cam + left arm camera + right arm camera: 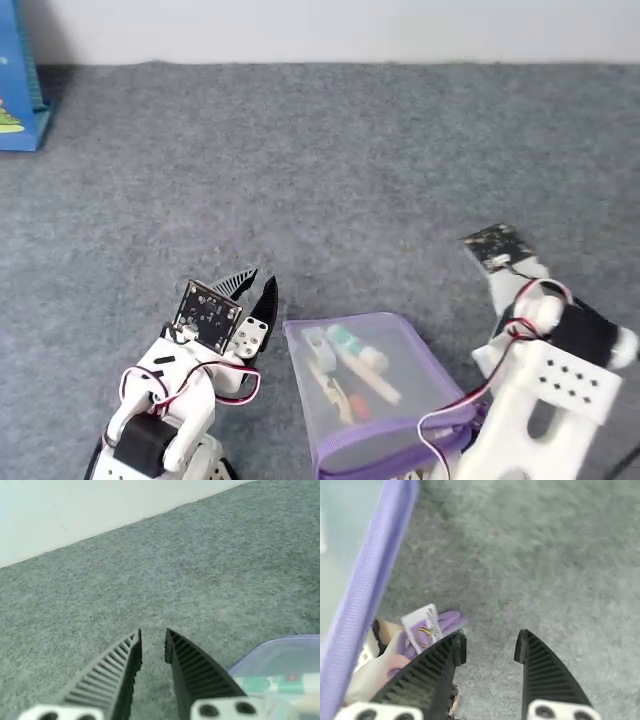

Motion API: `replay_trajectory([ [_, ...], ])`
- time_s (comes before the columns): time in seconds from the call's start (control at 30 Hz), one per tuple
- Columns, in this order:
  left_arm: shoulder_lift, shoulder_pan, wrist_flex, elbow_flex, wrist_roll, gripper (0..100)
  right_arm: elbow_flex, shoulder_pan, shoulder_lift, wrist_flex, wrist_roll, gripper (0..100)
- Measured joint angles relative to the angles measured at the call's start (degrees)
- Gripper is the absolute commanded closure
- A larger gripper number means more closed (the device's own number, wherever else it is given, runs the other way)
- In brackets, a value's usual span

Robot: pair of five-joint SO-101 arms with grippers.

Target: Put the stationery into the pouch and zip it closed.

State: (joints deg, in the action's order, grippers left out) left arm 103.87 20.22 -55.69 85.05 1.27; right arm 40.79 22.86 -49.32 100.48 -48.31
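Purple pouch [380, 438], tag [422, 625] print unreadable, lies between released left end effector [152, 650] and released right end effector [487, 647].

Grey cloth covers the surface [350, 150]: short rough nap, matt. The pouch [428, 375] wall is thin translucent plastic, smooth with a slight sheen; its edging [367, 600] is purple woven cloth tape, finely ribbed. On the left gripper [153, 632] and right gripper [491, 636], the fingers [547, 680] are black matt plastic with ridged inner faces, on smooth white plastic mounts. The arm shells [545, 385] are white plastic, faintly glossy. Far left, the blue box [18, 90] is smooth and looks like card.
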Motion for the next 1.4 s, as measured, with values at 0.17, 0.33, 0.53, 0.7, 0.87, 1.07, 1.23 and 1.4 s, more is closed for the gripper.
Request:
replay_trajectory([
  [0.17,0.00,-2.11,0.00,0.00,0.00,92,0.97,-10.20,0.00,0.00,0.00,91.8],
  [0.33,0.00,-4.84,0.18,0.00,0.00,92,0.97,-24.09,0.00,-0.09,0.00,90.9],
  [0.53,0.00,-6.42,0.18,0.00,0.00,92,0.97,-33.85,0.00,-5.19,4.31,90.9],
  [0.7,0.00,-10.90,0.18,0.00,0.00,92,0.97,-40.62,0.00,-8.88,8.88,90.9],
  [0.87,0.00,-14.51,0.18,0.00,0.00,92,0.97,-46.77,0.00,-13.01,14.51,90.9],
  [1.07,0.00,-15.38,0.18,0.00,0.00,92,0.97,-44.84,0.00,-13.01,15.65,90.9],
  [1.23,0.00,-15.38,0.18,0.00,0.00,88,-1.93,-37.27,-3.43,-7.56,14.68,90.9],
  [1.4,0.00,-15.38,-4.22,-3.34,0.00,74,-9.49,-32.97,-13.10,-0.53,12.04,90.9],
])
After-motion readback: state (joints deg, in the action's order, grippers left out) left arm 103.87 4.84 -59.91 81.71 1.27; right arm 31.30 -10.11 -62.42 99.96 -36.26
